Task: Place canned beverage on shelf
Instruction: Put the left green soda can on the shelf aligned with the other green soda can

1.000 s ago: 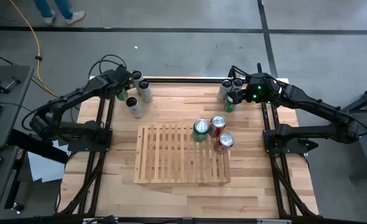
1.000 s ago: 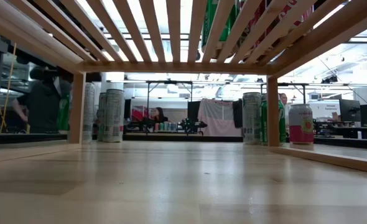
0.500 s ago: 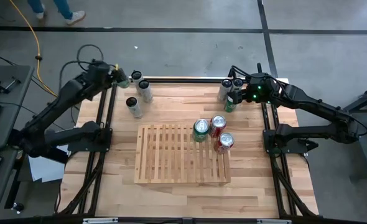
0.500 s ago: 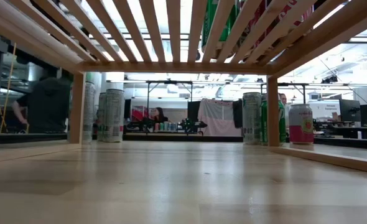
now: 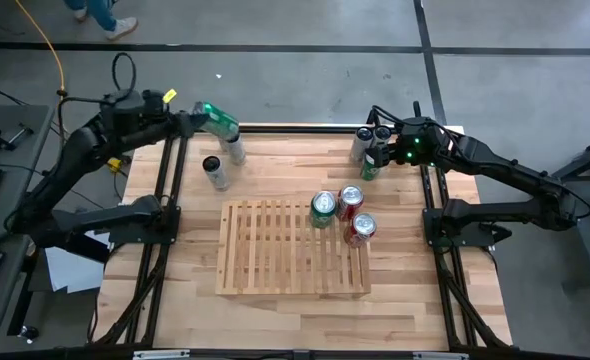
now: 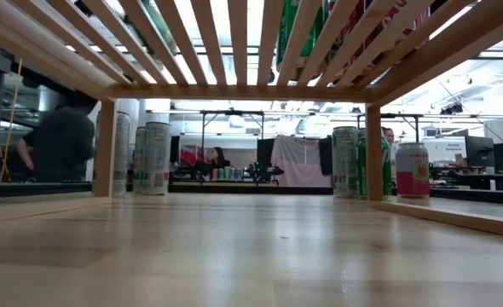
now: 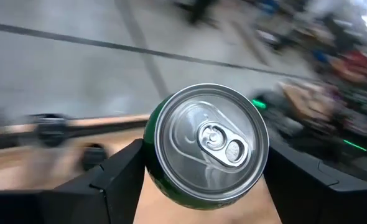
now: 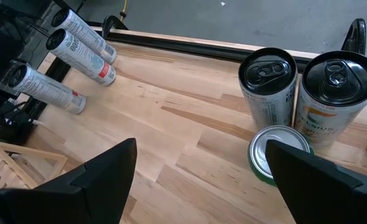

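A green can (image 5: pixel 225 126) with a silver top (image 7: pixel 211 144) hangs over the table's far left corner, and my left gripper (image 5: pixel 207 118) is shut on it. Three more cans (image 5: pixel 345 212) stand upright on the right part of the slatted wooden shelf (image 5: pixel 275 250) at mid table. My right gripper (image 5: pixel 380 152) is open above a cluster of cans at the far right. In the right wrist view, the tip of its right finger partly covers a green can (image 8: pixel 278 153) that stands beyond it. My left gripper pinches the green can's two opposite side walls (image 7: pixel 152 158) between its two fingers (image 7: pixel 118 182). The fingers lie along the can, whose top faces back toward the wrist. They point nearly level toward the table's right. The can is lifted clear and tipped far over.
Slim white cans (image 5: pixel 215 172) stand near the far left corner; three show in the right wrist view (image 8: pixel 78 53). A black-topped can (image 8: pixel 268 81) and a white-and-orange can (image 8: pixel 333 93) stand beside the green one at the far right. The shelf's left part is bare slats.
My left gripper has risen from among the far left cans and swung toward the table's far left corner. It has tipped from pointing down to nearly level. The green can has come up clear of the table with it and gone from upright to tipped over.
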